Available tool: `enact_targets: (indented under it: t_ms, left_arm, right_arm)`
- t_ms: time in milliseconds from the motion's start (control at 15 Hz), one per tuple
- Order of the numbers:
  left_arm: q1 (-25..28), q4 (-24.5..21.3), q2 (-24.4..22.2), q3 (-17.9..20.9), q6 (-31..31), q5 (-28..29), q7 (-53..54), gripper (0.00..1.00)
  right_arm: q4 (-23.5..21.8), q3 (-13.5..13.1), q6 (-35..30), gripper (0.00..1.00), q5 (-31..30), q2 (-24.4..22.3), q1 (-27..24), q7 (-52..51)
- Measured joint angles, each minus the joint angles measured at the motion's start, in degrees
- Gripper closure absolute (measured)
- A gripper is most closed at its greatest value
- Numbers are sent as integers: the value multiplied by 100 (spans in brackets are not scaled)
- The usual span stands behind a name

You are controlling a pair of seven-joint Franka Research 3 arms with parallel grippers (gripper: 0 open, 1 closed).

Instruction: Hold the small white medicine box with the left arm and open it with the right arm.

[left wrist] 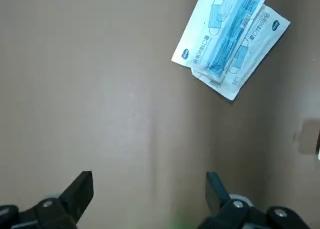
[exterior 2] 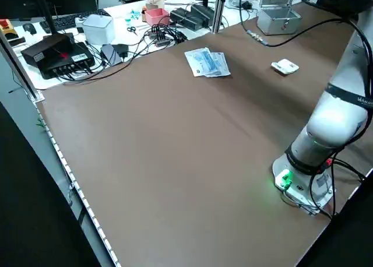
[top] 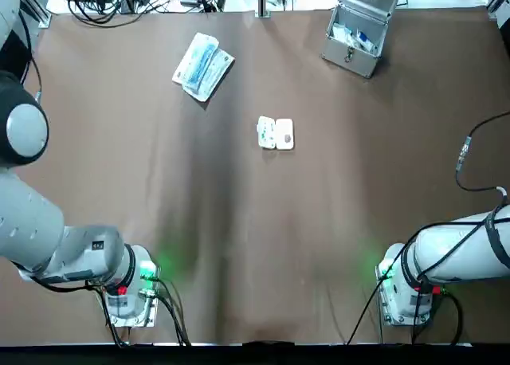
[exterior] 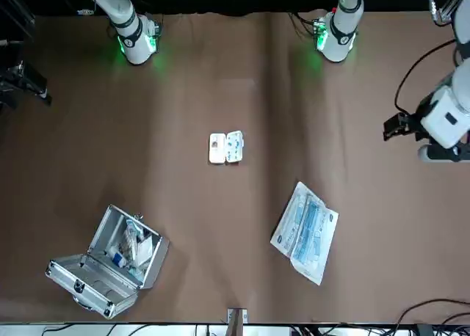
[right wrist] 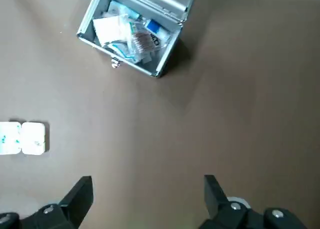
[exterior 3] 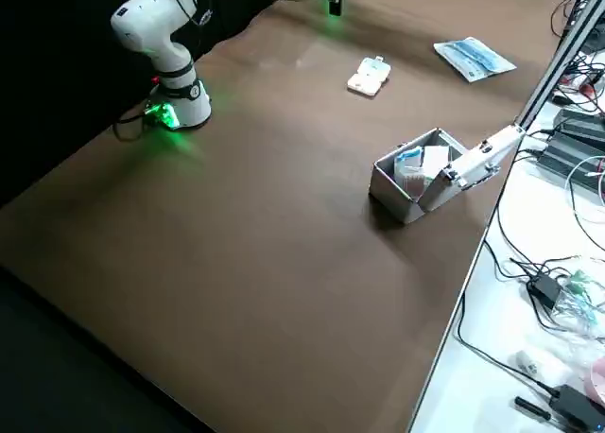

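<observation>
Wide open and empty, left gripper [left wrist: 149, 182] and right gripper [right wrist: 147, 184] hang raised at the table's [top: 255, 245] left and right sides. Box [top: 276, 133] lies mid-table, well apart from both: small, white, seemingly spread flat as two halves side by side. To hold it well, left should clamp one half only, leaving the seam clear.

I see bare table [top: 239, 245] all round the medicine box [top: 276, 133]: open approach from both arm sides, nothing touching it. Mask packets [top: 203, 66] lie flat, well apart from it, far left. Metal case [top: 355, 38] stands far right with its lid up, the tallest thing on my right arm's side. A loose cable [top: 464, 154] loops in over the right edge, between that case and the right arm's base.
</observation>
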Motion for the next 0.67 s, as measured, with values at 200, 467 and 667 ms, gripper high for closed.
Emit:
enact_targets:
  t_ms: [200, 467, 667]
  left_arm:
    - [-406, -196, -217, 385, 74, 0, -22, 0]
    - [-401, -213, -271, 456, 76, 0, 12, 0]
    - [-391, -213, -271, 486, 94, 0, 29, 0]
  right_arm:
    - [-21, -5, 52, 2, -33, 0, -46, 1]
    - [-29, -5, 63, 2, -36, 0, -78, 21]
    - [-52, -7, 63, 2, -35, 0, -191, 23]
